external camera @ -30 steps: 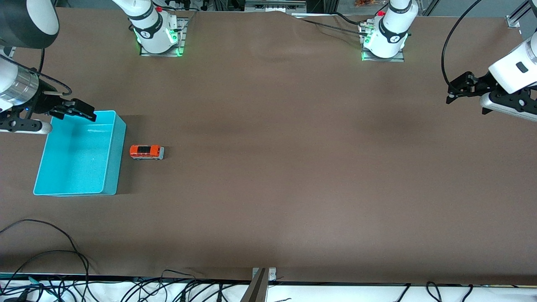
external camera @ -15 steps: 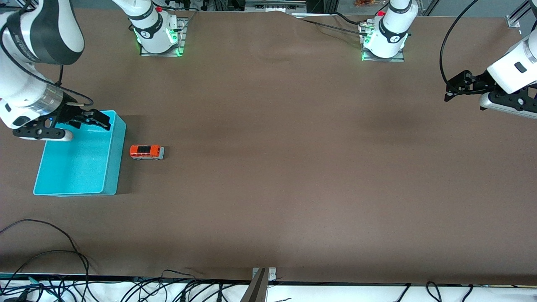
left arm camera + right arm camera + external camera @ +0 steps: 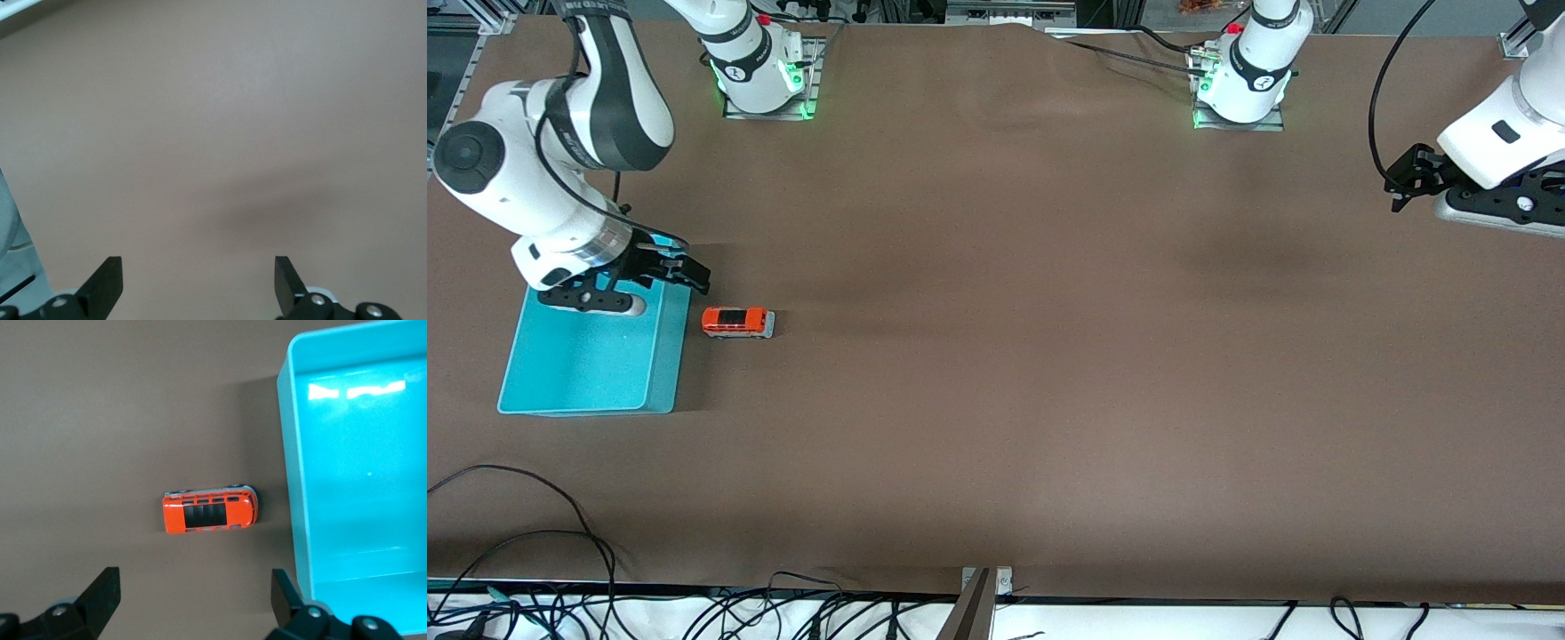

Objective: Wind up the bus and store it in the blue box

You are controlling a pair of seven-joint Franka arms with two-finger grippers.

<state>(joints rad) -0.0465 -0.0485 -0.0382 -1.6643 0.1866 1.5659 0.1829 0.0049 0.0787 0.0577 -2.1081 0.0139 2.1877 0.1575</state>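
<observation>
Brown cloth covers the whole table (image 3: 996, 373), and from where I sit the work is all at the right arm's end. Starting at that end, the blue box (image 3: 578, 364) lies empty, and my right gripper (image 3: 660, 273) hangs over the box's corner farthest from the front camera, jaws spread wide and holding nothing. Just beside the box, toward the left arm's end, the bus (image 3: 737, 322) stands on its wheels, apart from the box wall and a little nearer the front camera than the spot under the gripper.

In the right wrist view the bus (image 3: 209, 513) lies lengthwise across the gap between the fingertips (image 3: 103, 590), just ahead of them, with the box rim (image 3: 291, 473) close to one end of it. I judge the step in hand to be the reach for the toy. To do it well I would centre over the roof, turn the wrist so the fingers close on the long sides, and come straight down clear of the box wall.

At the other end, my left gripper (image 3: 1409, 178) waits with its jaws apart over bare cloth, well apart from the bus.
</observation>
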